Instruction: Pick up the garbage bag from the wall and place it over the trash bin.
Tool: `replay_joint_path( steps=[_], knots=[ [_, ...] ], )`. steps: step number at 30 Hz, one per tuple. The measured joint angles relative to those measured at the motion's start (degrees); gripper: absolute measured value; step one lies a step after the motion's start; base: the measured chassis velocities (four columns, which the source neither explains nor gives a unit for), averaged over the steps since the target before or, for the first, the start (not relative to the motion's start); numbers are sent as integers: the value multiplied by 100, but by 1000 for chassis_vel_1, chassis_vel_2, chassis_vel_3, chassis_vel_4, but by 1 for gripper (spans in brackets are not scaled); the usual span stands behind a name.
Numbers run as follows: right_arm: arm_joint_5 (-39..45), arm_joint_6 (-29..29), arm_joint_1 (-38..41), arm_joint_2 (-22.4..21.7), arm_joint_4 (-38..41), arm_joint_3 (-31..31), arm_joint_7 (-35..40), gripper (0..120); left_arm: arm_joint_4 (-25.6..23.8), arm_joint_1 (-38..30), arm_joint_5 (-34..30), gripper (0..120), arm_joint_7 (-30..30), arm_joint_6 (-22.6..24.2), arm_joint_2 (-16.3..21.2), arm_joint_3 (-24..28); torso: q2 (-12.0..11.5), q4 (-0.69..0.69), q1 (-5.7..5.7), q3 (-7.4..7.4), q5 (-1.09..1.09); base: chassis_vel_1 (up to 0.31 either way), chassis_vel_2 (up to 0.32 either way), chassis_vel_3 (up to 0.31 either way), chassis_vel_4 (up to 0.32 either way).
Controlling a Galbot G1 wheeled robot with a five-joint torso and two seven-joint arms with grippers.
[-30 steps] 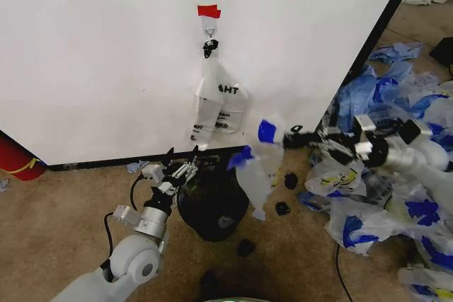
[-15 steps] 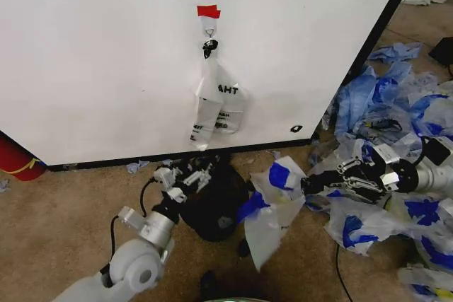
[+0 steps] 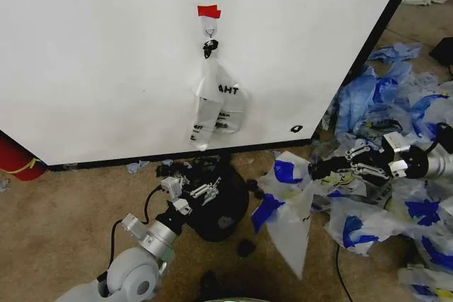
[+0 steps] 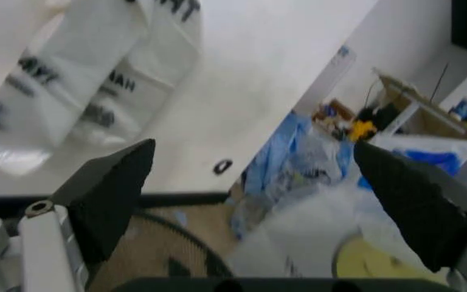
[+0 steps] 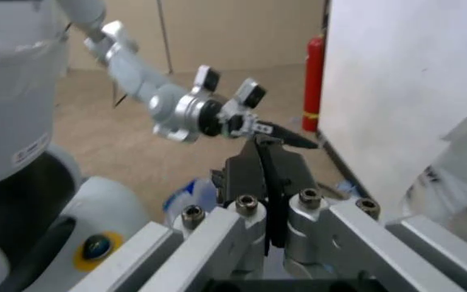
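The garbage bag (image 3: 287,206), translucent white with blue patches, hangs from my right gripper (image 3: 316,170), which is shut on its upper edge just right of the trash bin (image 3: 226,210). The bag's lower end trails toward the carpet. In the right wrist view the right gripper (image 5: 266,167) has its fingers pressed together. My left gripper (image 3: 200,183) is open over the bin's near-left rim, and the left wrist view shows its black pads (image 4: 107,194) spread wide. Behind the bin stands the wall (image 3: 106,61), with red tape (image 3: 209,10) above a hook (image 3: 209,32).
A narrower white bag with black lettering (image 3: 216,100) hangs from the hook. A heap of blue and white bags (image 3: 396,104) covers the floor at right. A red cylinder (image 3: 14,157) stands at far left. Small black pieces (image 3: 245,247) lie on the carpet near the bin.
My right gripper carried the bag away from the wall and to the right. My left gripper moved back and to the right over the bin.
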Motion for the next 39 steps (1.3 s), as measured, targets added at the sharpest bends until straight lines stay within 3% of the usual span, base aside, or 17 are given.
replay_joint_path(
  steps=[3,5,10,11,12,15,17,30,39],
  knots=[
    [-57,0,-103,-117,127,49,-71,0,-180,-198,-481,97,0,214,634,51,0,-1,0,0,1,0,0,0,0],
    [-66,0,-114,-133,144,61,-78,0,-253,-271,-663,97,-1,275,803,54,0,0,0,0,1,0,0,0,0],
    [-80,11,-155,-257,191,123,-104,0,-790,-770,-1776,97,81,679,1892,-78,0,-2,1,0,2,0,0,0,0],
    [-79,10,-145,-290,192,124,-112,0,-966,-769,-1996,97,108,771,2164,-141,0,-2,0,0,1,0,0,0,0],
    [-79,10,-145,-290,192,124,-112,0,-966,-769,-1996,97,108,771,2164,-141,0,-2,0,0,1,0,0,0,0],
    [-7,5,-68,-466,209,154,-129,0,-1447,-646,-2477,98,168,913,2903,-209,0,2,0,0,7,0,0,0,0],
    [73,-3,3,-600,244,183,-134,0,-1604,-580,-2556,98,183,935,3101,-148,0,1,0,0,1,0,0,0,0],
    [333,-13,-7,-888,561,230,124,0,-1703,-616,-2687,98,391,995,2791,458,-1,0,0,0,2,0,0,0,0],
    [346,10,-102,-911,807,257,224,0,-1609,-809,-3079,98,477,1082,2315,640,-1,1,0,0,3,0,0,0,0]
  ],
)
